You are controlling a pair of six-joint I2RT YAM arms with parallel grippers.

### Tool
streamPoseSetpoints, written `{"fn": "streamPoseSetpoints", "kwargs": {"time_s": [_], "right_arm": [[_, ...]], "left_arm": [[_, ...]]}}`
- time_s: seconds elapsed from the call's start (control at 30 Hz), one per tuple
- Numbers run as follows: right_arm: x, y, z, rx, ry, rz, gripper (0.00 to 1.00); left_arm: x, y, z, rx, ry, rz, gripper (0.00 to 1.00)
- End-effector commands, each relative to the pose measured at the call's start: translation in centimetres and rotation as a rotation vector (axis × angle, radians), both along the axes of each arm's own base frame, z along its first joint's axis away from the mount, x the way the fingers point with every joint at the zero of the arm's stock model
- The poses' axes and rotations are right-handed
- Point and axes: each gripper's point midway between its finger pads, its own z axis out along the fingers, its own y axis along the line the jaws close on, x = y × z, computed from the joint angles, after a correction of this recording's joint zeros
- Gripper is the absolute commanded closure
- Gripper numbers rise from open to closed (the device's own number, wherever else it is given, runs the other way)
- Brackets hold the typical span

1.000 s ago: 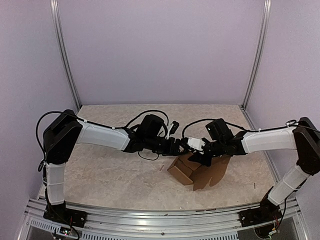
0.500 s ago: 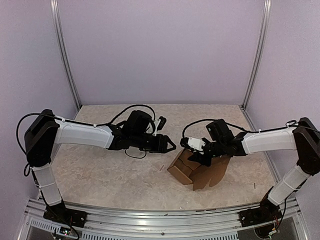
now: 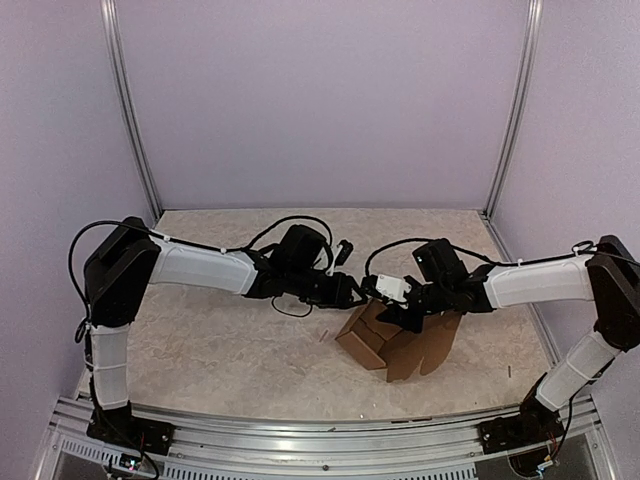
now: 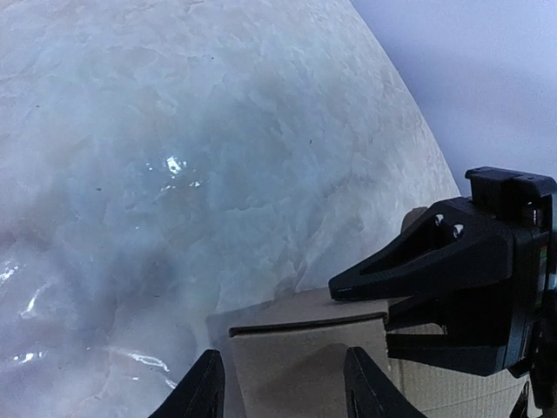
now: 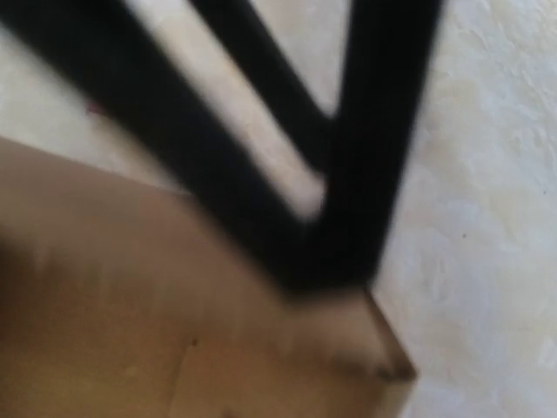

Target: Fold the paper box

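Part-folded brown paper box (image 3: pixel 392 350) stands on tabletop (image 3: pixel 220 350), right of centre. Left end effector (image 3: pixel 356 290) is spread wide, w/ a cardboard edge between its fingers (image 4: pixel 202 392). Right end effector (image 3: pixel 405 312) is at box top; can't tell its grip, wrist view too blurred.

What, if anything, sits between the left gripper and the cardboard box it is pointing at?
Nothing visible. The left gripper, jaws open, points straight at a panel of the cardboard box. The right gripper is at the box too, but off to one side, not in the path.
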Motion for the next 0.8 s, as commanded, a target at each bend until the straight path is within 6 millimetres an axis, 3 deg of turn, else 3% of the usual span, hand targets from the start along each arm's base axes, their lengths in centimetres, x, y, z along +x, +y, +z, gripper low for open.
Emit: {"fn": "streamPoseSetpoints", "kwargs": {"time_s": [0.0,0.3,0.47,0.67,0.77], "right_arm": [[-0.2,-0.7,-0.6,-0.017,0.012,-0.015,0.72],[-0.2,-1.1,-2.4,-0.052,0.046,-0.034,0.73],[0.7,-1.4,-2.8,-0.068,0.025,-0.077,0.74],[1.7,-2.3,-2.6,-0.104,-0.030,-0.147,0.77],[2.3,-2.2,-1.9,-0.090,-0.075,-0.164,0.76]], "left_arm": [[-1.3,-2.3,0.0,-0.005,-0.004,-0.083,0.54],[-1.3,-1.0,-1.3,0.023,0.004,-0.050,0.54],[-0.7,1.0,-1.7,0.046,-0.006,0.024,0.50],[-0.1,5.7,-5.0,0.064,0.105,0.177,0.49],[-0.4,5.9,-6.4,0.059,0.148,0.163,0.49]]}}
